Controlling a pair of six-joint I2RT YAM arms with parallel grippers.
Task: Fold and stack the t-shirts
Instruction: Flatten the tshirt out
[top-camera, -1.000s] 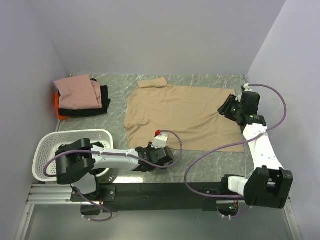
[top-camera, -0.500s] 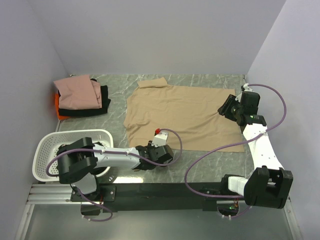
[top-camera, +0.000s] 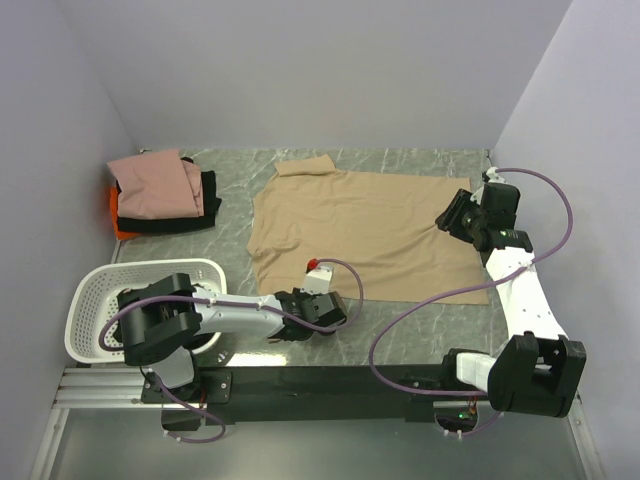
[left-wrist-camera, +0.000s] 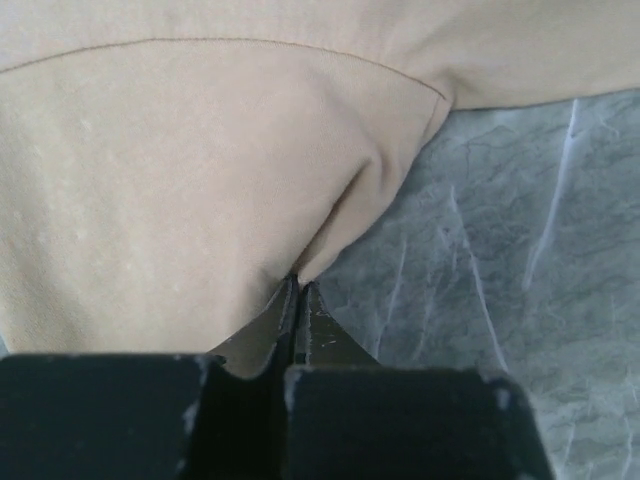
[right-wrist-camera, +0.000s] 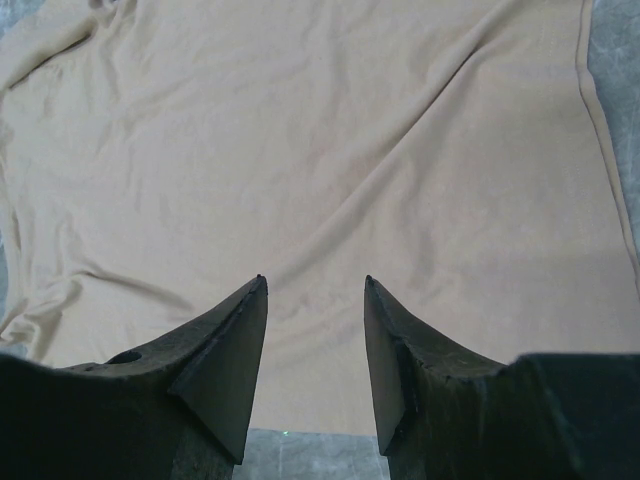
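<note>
Tan t-shirt (top-camera: 370, 225) is laid flat in the middle of the grey marble table (top-camera: 420, 165). The collar end is turned toward the left and the hem toward the right. Mild wrinkles are seen across the body.

Left gripper (top-camera: 322, 305) is parked low at the near-left edge of the shirt. In the left wrist view the jaws are pressed together, and a corner of the tan t-shirt (left-wrist-camera: 200, 150) is pinched at the left gripper (left-wrist-camera: 298, 295) tips. The cloth is puckered into a ridge running up from the pinch point. Bare table is seen to the right of that corner.

Right gripper (top-camera: 450, 218) is held at the right-hand edge of the shirt, by the hem. In the right wrist view the right gripper (right-wrist-camera: 312, 282) is seen with fingers (right-wrist-camera: 235, 340) spread apart. Nothing is held between them; only the tan t-shirt (right-wrist-camera: 320, 150) is seen past the gap. The cloth is not being touched.

Folded stack is placed at the far left of the table, well apart from the tan shirt. Pink t-shirt (top-camera: 155, 185) is on top, black t-shirt (top-camera: 205, 200) under it, and an orange t-shirt (top-camera: 118, 215) is showing at the bottom left edge.

White basket (top-camera: 90, 300) is set at the near left, beside the left arm's base.
</note>
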